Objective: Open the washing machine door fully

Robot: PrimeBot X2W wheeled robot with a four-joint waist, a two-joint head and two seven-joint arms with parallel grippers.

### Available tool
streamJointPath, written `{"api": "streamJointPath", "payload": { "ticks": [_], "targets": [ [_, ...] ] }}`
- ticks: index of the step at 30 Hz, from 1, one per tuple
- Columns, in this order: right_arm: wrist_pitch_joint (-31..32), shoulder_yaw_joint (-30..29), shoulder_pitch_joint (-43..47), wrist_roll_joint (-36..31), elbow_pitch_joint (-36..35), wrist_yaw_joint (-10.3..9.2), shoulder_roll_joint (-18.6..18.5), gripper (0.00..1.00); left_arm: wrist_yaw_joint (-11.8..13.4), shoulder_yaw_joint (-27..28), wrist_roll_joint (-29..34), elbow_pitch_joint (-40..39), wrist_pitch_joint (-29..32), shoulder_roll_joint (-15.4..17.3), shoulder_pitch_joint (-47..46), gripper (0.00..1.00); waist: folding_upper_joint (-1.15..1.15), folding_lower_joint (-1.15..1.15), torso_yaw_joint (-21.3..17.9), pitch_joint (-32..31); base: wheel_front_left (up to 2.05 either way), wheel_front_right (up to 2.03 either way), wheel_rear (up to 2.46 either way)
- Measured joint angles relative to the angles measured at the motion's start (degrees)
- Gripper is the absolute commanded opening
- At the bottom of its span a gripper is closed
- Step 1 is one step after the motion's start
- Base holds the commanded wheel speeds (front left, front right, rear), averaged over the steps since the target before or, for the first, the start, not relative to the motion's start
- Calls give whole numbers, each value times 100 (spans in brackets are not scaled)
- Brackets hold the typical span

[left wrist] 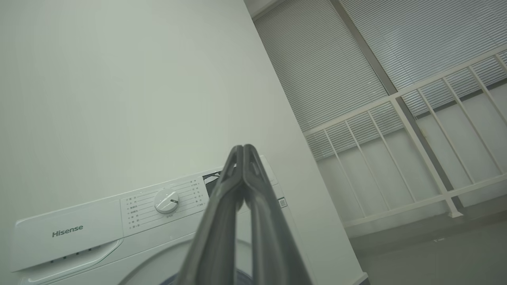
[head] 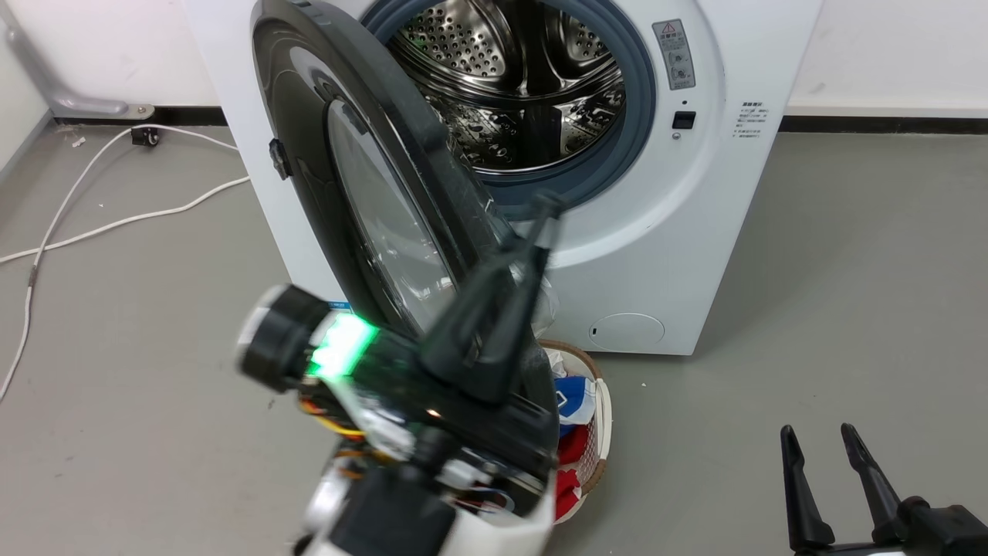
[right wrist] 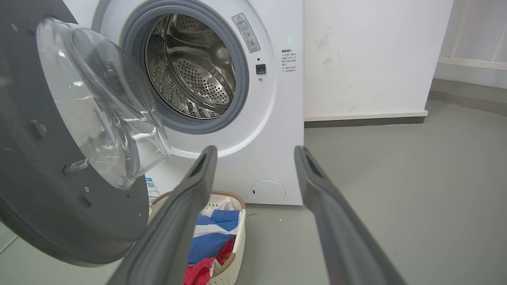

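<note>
Glossy black round door (head: 305, 166) half open | left gripper (head: 549, 207) pinched, empty, beside its rim | right gripper (head: 817, 429) spread, idle | you push leftward along its hinge arc

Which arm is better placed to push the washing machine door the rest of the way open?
Probably the left: the left gripper, shut, is up by the free edge of the washing machine door; the right gripper sits open, low and well apart.
</note>
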Motion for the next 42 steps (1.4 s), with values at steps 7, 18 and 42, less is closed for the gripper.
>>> {"api": "streamJointPath", "payload": {
  "ticks": [7, 18, 42],
  "targets": [
    [0, 51, -14, 32, 33, 0, 1, 100, -89, -734, -133, 536, 0, -81, -53, 0, 0, 0, -45, 23, 0, 0, 0],
    [0, 123, -85, 42, 93, 0, 3, 100, -94, -1694, -467, 1709, 1, -135, -91, 0, 0, 0, -95, 128, 0, 0, 0],
    [0, 264, -216, 62, 328, 0, 3, 100, 510, -1034, -1054, 3598, -8, -65, 278, 0, 0, 0, -12, 193, 0, 0, 0]
  ]
}}
